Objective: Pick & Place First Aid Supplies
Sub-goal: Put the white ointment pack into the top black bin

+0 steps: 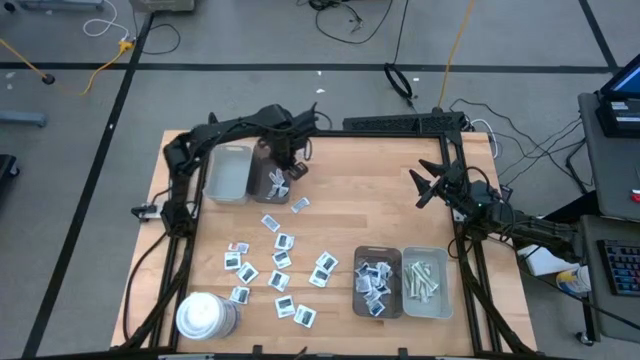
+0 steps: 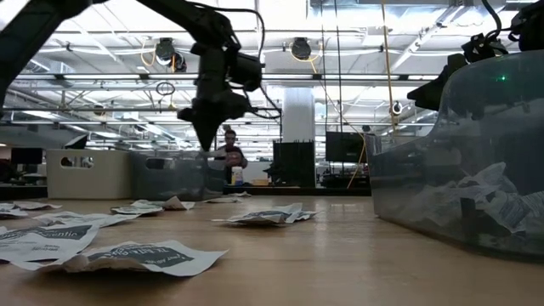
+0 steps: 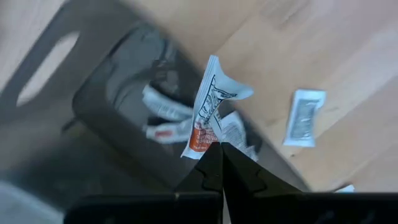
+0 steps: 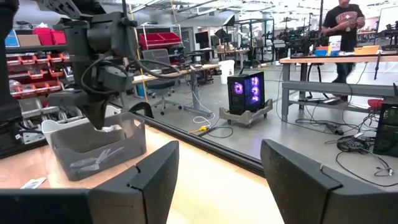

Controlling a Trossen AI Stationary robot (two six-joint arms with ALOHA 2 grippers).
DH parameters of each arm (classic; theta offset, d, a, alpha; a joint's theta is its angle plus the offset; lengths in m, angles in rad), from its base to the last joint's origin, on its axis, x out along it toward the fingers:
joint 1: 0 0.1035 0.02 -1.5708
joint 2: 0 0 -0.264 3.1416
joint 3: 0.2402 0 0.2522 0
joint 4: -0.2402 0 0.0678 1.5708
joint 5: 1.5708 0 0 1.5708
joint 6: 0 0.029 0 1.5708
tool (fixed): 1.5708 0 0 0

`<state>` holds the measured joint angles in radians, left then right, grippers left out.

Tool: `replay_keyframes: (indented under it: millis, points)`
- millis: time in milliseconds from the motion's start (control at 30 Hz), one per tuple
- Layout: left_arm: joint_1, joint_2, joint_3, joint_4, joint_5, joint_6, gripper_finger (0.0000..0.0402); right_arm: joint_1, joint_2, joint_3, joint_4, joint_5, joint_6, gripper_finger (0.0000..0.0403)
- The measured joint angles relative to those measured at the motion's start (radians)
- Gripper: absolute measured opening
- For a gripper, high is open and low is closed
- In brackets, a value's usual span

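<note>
My left gripper (image 1: 284,163) points down over a dark tray (image 1: 268,186) at the table's far left and is shut on a small white packet with dark and orange print (image 3: 210,102). In the left wrist view the tray (image 3: 118,99) holds a few more packets under the gripper (image 3: 219,144). Several white packets with dark print (image 1: 280,262) lie flat on the wood in the table's middle. My right gripper (image 1: 428,186) waits open above the table's right side, with nothing between its fingers (image 4: 155,180). My left gripper pinches one end of the packet (image 3: 214,138) between its two fingertips, coming from above and pointing down. The packet hangs below the fingers, lifted clear, over the dark tray's inside.
A light grey tray (image 1: 228,172) stands left of the dark one. At the near right, a dark tray (image 1: 377,283) holds packets and a light tray (image 1: 426,281) holds pale strips. A white cylinder (image 1: 205,315) stands at the near left. One packet (image 3: 305,118) lies beside the tray.
</note>
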<state>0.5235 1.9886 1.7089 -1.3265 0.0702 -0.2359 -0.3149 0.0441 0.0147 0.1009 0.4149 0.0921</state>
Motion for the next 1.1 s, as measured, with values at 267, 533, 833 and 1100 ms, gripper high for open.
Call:
replay_keyframes:
  millis: [267, 533, 833, 1100]
  points:
    - [0.029, -0.096, -0.158, 0.04, -0.009, -0.088, 0.0, 0.0, 0.0, 0.0, 0.0, 0.0, 0.0, 0.022]
    - [0.037, -0.094, -0.241, 0.109, -0.012, -0.169, 0.0038, 0.0, 0.0, 0.0, 0.0, 0.0, 0.0, 0.0221]
    - [0.018, -0.094, -0.241, 0.159, -0.019, -0.164, 0.0157, 0.0, 0.0, 0.0, 0.0, 0.0, 0.0, 0.0222]
    - [0.036, -0.093, -0.176, 0.151, 0.001, -0.17, 0.0205, 0.0, 0.0, 0.0, 0.0, 0.0, 0.0, 0.0221]
